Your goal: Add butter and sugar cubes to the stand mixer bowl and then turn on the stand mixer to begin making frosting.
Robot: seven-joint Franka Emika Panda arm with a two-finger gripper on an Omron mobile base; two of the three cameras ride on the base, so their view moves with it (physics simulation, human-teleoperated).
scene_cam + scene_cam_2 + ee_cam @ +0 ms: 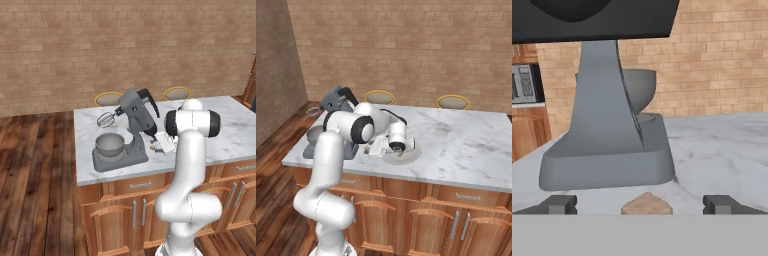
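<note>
The gripper (640, 204), jaws spread wide and empty, straddles a small brown cube (646, 204) beside the stand mixer (607, 125) (bowl (110, 145) apparently unfilled, every step outstanding)

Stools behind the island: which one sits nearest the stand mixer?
The left stool, just behind the whisk of the stand mixer; the other stool stands farther right.

Dark grey stand mixer (131, 131), white-veined marble counter (230, 130)
</note>
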